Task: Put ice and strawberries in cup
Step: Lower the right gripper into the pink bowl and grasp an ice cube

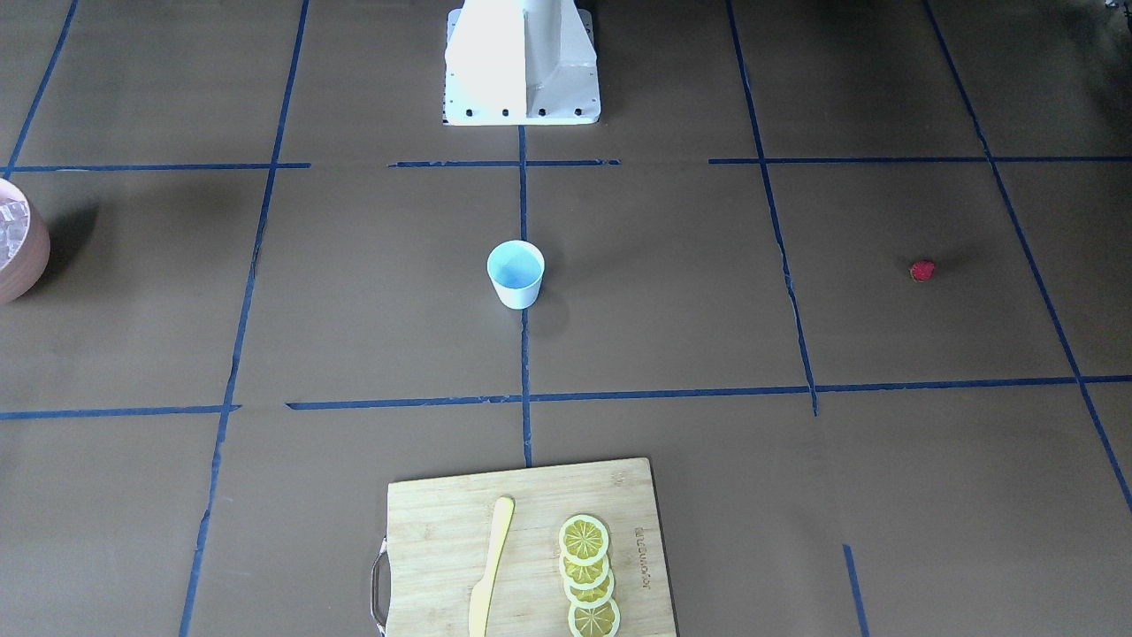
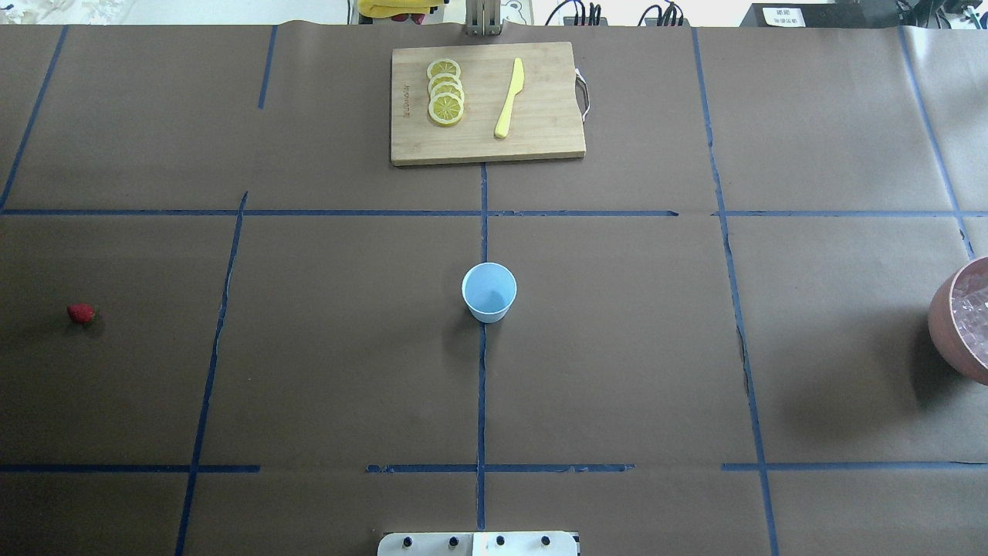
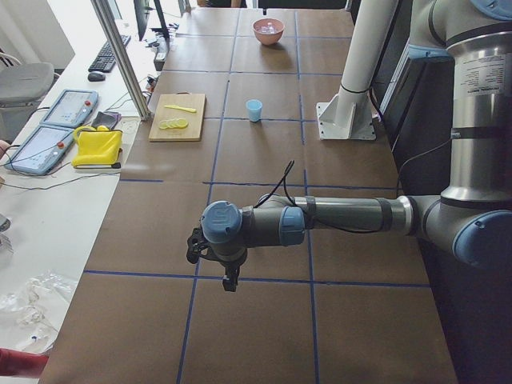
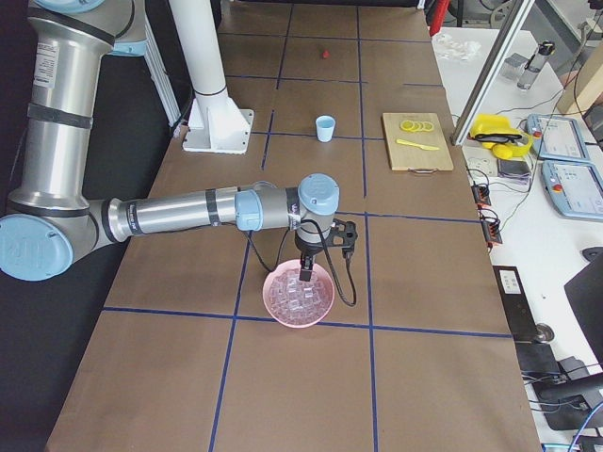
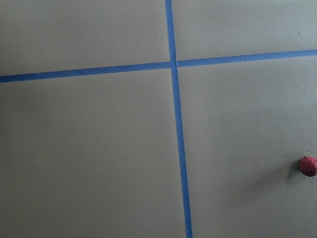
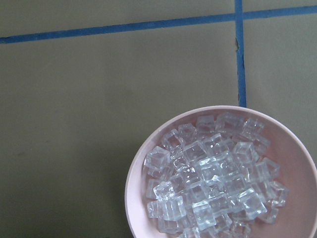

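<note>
The white cup [image 2: 488, 292] with a pale blue inside stands upright at the table's middle, also in the front view [image 1: 516, 274]. The red strawberry [image 2: 80, 313] lies far out on my left side; it shows at the right edge of the left wrist view [image 5: 308, 166]. Several ice cubes [image 6: 213, 173] fill the pinkish bowl [image 4: 299, 294] on my right side. My left gripper [image 3: 230, 280] hangs over the table in the left side view only. My right gripper [image 4: 306, 273] hangs just over the bowl in the right side view only. I cannot tell whether either is open or shut.
A wooden cutting board [image 2: 488, 103] at the far edge holds lemon slices [image 2: 445, 91] and a yellow knife [image 2: 509, 98]. The robot's base [image 1: 522, 62] stands at the near middle. Blue tape lines cross the brown table cover.
</note>
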Robot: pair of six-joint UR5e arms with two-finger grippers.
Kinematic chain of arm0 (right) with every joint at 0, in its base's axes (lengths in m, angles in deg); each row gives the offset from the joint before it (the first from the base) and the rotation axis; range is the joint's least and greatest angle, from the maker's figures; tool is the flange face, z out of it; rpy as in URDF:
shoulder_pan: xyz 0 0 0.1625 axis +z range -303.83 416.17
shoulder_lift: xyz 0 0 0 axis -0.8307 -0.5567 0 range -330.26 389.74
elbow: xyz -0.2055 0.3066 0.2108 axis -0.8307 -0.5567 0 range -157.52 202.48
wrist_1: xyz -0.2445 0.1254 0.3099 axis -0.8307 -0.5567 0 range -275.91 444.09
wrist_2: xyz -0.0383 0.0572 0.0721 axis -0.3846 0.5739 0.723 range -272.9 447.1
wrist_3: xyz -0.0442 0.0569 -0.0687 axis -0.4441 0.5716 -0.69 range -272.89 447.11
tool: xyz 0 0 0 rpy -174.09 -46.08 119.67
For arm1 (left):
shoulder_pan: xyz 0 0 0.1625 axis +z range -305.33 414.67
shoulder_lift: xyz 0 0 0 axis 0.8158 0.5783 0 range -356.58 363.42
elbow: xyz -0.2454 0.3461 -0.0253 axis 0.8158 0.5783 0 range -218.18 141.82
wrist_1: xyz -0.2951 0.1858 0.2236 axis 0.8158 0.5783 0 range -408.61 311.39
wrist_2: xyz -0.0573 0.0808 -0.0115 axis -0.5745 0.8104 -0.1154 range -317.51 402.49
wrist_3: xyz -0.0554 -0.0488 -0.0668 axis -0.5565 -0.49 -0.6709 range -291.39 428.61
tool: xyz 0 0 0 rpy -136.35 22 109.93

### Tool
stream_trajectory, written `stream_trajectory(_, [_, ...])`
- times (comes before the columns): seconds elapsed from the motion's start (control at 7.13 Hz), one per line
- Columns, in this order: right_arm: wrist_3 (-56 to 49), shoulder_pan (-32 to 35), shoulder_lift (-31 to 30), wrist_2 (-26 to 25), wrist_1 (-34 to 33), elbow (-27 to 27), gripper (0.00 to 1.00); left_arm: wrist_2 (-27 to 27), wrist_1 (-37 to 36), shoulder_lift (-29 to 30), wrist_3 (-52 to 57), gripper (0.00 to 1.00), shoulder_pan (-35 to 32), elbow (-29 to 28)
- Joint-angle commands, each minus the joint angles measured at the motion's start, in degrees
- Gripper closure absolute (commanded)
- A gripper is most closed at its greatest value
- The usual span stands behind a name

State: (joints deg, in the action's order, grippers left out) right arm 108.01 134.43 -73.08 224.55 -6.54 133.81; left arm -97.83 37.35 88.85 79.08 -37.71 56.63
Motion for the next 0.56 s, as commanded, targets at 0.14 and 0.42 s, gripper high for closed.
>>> stream_trajectory(0.14, [23.7, -7.8, -6.8, -6.0, 17.8, 0.1, 0.07, -0.3, 0.3, -0.2, -0.1, 0.00, 0.0, 0.4])
stream_trajectory(0.42, [33.0, -10.2, -7.7, -6.4, 18.8, -1.2, 0.07, -0.3, 0.3, -0.2, -0.4, 0.00, 0.0, 0.7])
